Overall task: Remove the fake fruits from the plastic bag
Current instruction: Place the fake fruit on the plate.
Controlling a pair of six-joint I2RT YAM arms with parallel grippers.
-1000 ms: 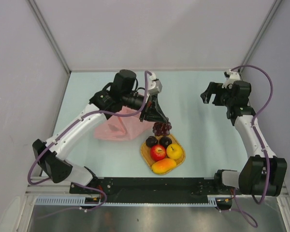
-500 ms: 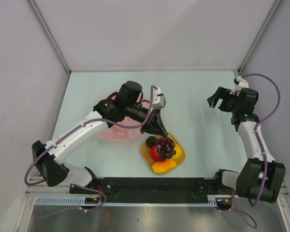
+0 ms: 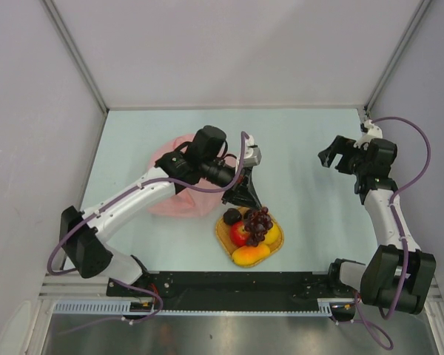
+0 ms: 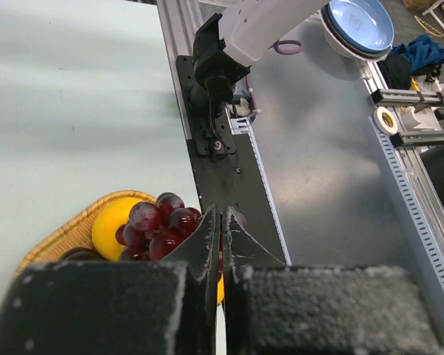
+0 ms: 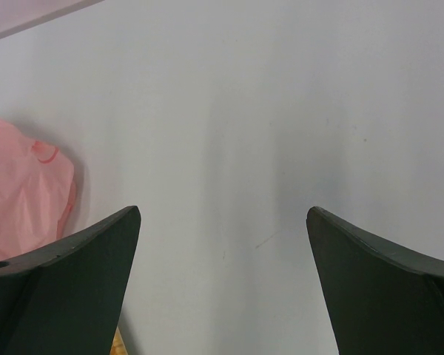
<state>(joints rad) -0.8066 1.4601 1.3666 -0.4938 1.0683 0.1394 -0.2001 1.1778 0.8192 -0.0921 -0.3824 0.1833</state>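
Note:
The woven tray (image 3: 220,235) holds a red apple (image 3: 240,234), a yellow round fruit (image 3: 273,236), an orange-yellow mango (image 3: 250,255) and a dark plum (image 3: 231,216). The dark purple grape bunch (image 3: 257,221) lies on top of them. My left gripper (image 3: 249,200) is shut on the bunch's top end. In the left wrist view the gripper (image 4: 220,215) has its jaws pressed together, with the grapes (image 4: 155,225), the yellow fruit (image 4: 109,222) and the tray rim (image 4: 63,237) just beyond. The pink plastic bag (image 3: 179,194) lies behind the left arm. My right gripper (image 3: 333,154) is open and empty, far right (image 5: 222,222).
The pink bag's edge (image 5: 22,200) shows at the left of the right wrist view. A black base plate (image 4: 222,159) and metal rail (image 3: 229,305) run along the table's near edge. Grey walls enclose the table on three sides.
My left gripper has carried the grape bunch from beside the bag down to the tray, where it now lies on the other fruits. The right arm drew back to the right.

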